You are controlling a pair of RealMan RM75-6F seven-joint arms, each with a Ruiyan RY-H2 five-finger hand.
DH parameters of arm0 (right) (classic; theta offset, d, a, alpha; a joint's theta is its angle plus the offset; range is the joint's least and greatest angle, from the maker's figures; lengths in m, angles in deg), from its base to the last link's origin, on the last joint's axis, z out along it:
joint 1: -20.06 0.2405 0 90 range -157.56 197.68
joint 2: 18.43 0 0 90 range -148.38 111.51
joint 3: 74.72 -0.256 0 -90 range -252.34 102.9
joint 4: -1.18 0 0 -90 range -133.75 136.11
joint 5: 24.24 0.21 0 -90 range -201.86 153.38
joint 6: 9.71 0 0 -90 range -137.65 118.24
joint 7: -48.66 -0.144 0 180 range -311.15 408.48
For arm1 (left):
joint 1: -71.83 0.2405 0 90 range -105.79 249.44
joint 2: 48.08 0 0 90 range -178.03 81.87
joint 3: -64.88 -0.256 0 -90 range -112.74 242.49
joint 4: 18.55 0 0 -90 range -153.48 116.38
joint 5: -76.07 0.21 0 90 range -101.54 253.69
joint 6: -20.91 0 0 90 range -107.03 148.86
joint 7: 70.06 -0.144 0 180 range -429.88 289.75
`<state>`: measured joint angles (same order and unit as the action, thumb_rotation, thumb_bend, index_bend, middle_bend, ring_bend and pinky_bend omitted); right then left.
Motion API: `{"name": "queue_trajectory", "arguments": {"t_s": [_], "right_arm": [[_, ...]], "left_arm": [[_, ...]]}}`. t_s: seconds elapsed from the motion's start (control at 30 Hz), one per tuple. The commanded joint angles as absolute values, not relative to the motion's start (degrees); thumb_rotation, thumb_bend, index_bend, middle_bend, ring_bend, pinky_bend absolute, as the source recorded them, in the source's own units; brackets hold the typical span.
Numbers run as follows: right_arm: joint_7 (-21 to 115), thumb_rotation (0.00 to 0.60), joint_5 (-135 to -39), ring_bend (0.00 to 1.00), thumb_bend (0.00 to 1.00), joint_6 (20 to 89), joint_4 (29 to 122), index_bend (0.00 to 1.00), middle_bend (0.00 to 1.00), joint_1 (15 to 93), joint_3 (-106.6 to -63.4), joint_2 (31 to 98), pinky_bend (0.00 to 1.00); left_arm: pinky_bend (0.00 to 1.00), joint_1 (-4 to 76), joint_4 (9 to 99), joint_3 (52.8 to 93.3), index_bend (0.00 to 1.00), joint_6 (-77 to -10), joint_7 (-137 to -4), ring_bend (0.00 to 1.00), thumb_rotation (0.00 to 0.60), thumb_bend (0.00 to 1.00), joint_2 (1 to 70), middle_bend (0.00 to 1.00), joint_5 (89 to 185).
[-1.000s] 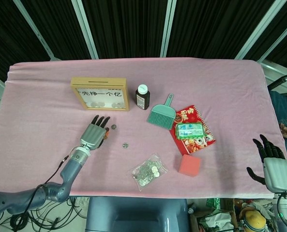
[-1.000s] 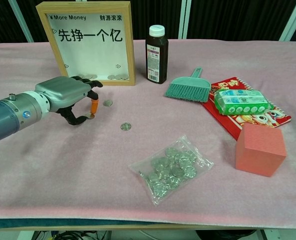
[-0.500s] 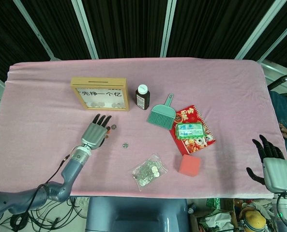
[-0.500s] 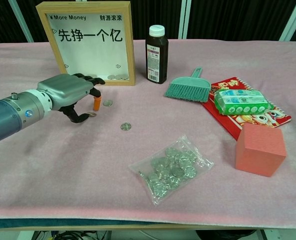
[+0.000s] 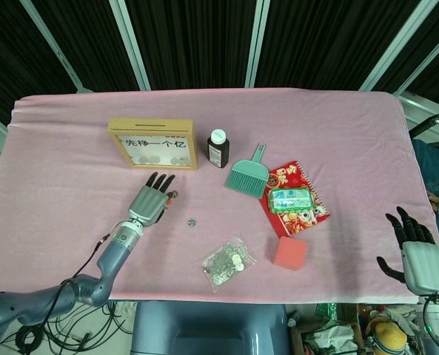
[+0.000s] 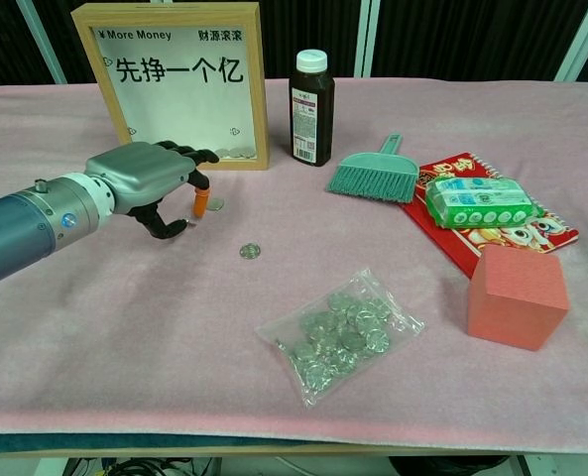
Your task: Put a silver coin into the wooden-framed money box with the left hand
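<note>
The wooden-framed money box stands upright at the back left, with several coins showing at its bottom. My left hand hovers just in front of it, palm down with fingers arched and apart, holding a coin between thumb and orange-tipped finger. Its orange-tipped finger points down right beside a silver coin on the cloth. A second silver coin lies free to the right of the hand. My right hand hangs with fingers spread off the table's front right corner, seen only in the head view.
A clear bag of coins lies near the front. A brown bottle, a teal hand brush, a red packet with a tissue pack and a pink block occupy the right half of the pink cloth.
My left hand has shifted forward and right, bringing its orange fingertip and the thumb-side coin to beside the coin by the box. The right hand has not moved.
</note>
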<state>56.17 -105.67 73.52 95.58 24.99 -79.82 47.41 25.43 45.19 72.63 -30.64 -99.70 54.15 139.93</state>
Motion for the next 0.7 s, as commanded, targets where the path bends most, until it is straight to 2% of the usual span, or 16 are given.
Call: {"name": "queue_trajectory", "arguments": {"t_s": [0.03,0.33,0.7], "right_arm": [[56.2,0.6,-105.6,0.09,0.17,73.5,95.6,0.13,0.01,25.0,-79.8,47.4,0.16],[56.1,0.6,-105.4,0.09,0.17,73.4,95.7,0.14,0.01,25.0,-79.9,47.3,0.16],[56.3,0.6,-105.2,0.09,0.17,73.1,96.0,0.14,0.01,25.0,-79.8,47.1,0.16]], "left_arm": [[0.0,25.4,44.9,72.7,0.48,-30.6,-99.5,0.0,0.6,0.43,54.4,0.02,140.1],[0.0,25.5,43.9,72.8,0.53,-31.4,-97.9,0.0,0.6,0.46,54.9,0.05,141.5],[0.0,25.9,43.5,72.8,0.54,-31.6,-97.8,0.0,0.6,0.46,54.8,0.06,142.0]]}}
